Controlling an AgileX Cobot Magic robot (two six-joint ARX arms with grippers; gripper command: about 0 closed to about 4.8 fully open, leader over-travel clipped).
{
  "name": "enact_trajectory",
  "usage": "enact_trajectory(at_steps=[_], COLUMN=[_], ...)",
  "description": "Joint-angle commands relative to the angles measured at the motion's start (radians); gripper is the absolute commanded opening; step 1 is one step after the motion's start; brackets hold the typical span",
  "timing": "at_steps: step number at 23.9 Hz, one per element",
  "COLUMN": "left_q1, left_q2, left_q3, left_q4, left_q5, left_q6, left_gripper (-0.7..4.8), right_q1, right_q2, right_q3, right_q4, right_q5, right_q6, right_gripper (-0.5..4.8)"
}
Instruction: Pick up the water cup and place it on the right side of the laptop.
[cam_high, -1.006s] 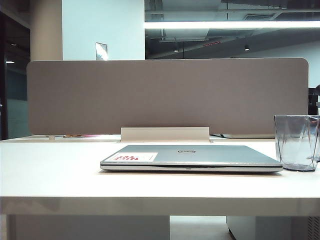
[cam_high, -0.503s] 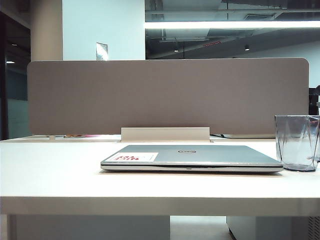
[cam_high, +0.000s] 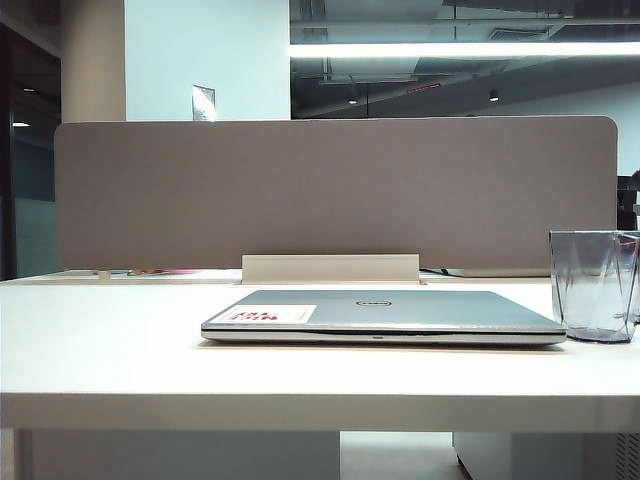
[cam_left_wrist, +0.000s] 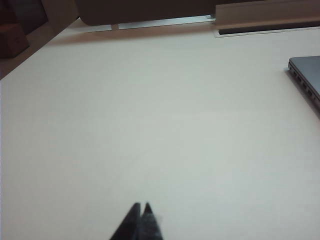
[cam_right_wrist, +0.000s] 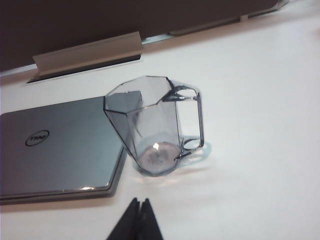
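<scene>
The water cup (cam_high: 594, 285) is a clear grey-blue faceted cup with a loop handle. It stands upright on the white table, just right of the laptop (cam_high: 380, 312), and the right wrist view shows the water cup (cam_right_wrist: 155, 125) empty beside the closed silver laptop (cam_right_wrist: 55, 150). My right gripper (cam_right_wrist: 140, 201) is shut with nothing in it, a short way in front of the cup and apart from it. Over bare table hangs my left gripper (cam_left_wrist: 141, 205), shut and empty, with a corner of the laptop (cam_left_wrist: 306, 80) far off to one side. Neither gripper shows in the exterior view.
A tall grey partition (cam_high: 335, 190) closes the back of the white table (cam_high: 120, 340), with a pale cable cover (cam_high: 330, 268) at its foot behind the laptop. The table's left edge (cam_left_wrist: 30, 55) shows in the left wrist view.
</scene>
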Motion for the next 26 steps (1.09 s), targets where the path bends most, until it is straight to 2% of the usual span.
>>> enact_trajectory(at_steps=[1, 17, 20, 23, 26], left_q1=[-0.003, -0.003, -0.003, -0.003, -0.003], left_q2=[0.001, 0.001, 0.001, 0.001, 0.001], left_q3=[0.003, 0.003, 0.003, 0.003, 0.003], left_q4=[-0.001, -0.001, -0.001, -0.001, -0.001], left_q5=[0.006, 0.006, 0.006, 0.006, 0.006], left_q6=[0.002, 0.002, 0.002, 0.002, 0.002], left_gripper=[-0.02, -0.02, -0.02, -0.02, -0.02], right_q1=[-0.001, -0.001, 0.032, 0.060, 0.063], right_q2=[-0.002, -0.002, -0.002, -0.002, -0.002], right_q3=[-0.005, -0.005, -0.005, -0.006, -0.006], right_q4=[-0.029, -0.032, -0.009, 0.009, 0.028], right_q5=[0.001, 0.003, 0.063, 0.069, 0.070], right_q6=[-0.003, -0.007, -0.095, -0.162, -0.169], right_gripper=[-0.01, -0.01, -0.01, -0.01, -0.01])
